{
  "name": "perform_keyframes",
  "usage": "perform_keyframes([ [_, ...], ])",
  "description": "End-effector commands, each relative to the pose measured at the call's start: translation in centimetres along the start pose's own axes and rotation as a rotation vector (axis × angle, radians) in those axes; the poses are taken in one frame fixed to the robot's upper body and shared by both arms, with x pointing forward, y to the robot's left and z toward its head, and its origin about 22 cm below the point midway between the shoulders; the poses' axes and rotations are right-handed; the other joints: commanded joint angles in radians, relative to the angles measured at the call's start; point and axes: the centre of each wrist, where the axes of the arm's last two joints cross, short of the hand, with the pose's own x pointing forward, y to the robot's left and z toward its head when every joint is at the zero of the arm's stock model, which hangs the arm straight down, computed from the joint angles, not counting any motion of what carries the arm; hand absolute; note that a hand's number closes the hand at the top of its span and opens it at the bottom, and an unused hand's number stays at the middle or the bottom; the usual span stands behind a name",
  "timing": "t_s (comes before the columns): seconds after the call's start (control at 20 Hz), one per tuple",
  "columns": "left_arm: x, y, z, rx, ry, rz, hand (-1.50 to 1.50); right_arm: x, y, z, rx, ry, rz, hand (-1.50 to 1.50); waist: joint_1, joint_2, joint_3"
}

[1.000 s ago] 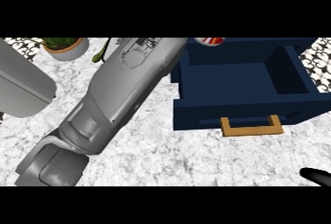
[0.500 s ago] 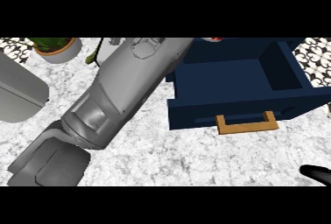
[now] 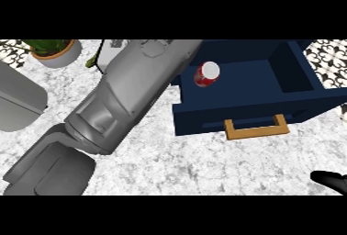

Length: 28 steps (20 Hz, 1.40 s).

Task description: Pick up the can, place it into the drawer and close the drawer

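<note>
The red cylindrical can with a white top [image 3: 207, 74] lies inside the open navy-blue drawer [image 3: 298, 78], at its left side near the back, so placing looks done and closing is the step in hand. The large grey left forearm [image 3: 129, 98] runs diagonally across the white marbled bench [image 3: 203, 165] toward the drawer's back left corner; its hand is hidden past the view's top, so I cannot tell how its fingers stand. Only a black tip of the right hand [image 3: 332, 180] shows at the lower right edge, its fingers unreadable. To close well, clear the left arm from the drawer first, then push squarely on the front panel by the tan wooden handle [image 3: 257, 128], so the drawer slides straight.
</note>
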Motion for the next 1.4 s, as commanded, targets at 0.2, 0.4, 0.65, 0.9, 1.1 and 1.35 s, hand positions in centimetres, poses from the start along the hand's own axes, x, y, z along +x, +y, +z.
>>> perform_keyframes([
  [0.2,-0.2,0.1,-0.1,0.032,0.0,0.041,-1.5,0.7,0.0,-1.8,0.101,-0.094,0.158,-1.5,-0.009,0.009,0.001],
  [0.4,-0.4,0.4,-0.3,0.043,0.009,0.081,-1.5,1.1,0.9,-2.7,0.123,-0.169,0.28,-1.5,0.007,0.013,0.0],
  [0.65,1.0,-0.1,-0.1,0.037,0.008,0.128,-1.5,-0.1,1.4,-4.4,0.146,-0.18,0.462,-1.5,0.024,0.006,0.0],
  [0.9,1.9,-0.2,-0.1,0.047,-0.016,0.146,-1.5,-1.0,3.9,-5.7,0.206,-0.205,0.633,-1.5,0.041,0.002,-0.001],
  [1.1,1.6,-0.4,0.0,0.044,-0.025,0.1,-1.5,-4.0,6.9,-7.4,0.244,-0.203,0.711,-1.5,0.068,-0.003,-0.001],
  [1.35,1.9,-0.3,-0.2,0.038,-0.017,0.098,-1.5,-6.9,9.7,-8.0,0.293,-0.194,0.856,-1.5,0.091,-0.007,-0.002],
])
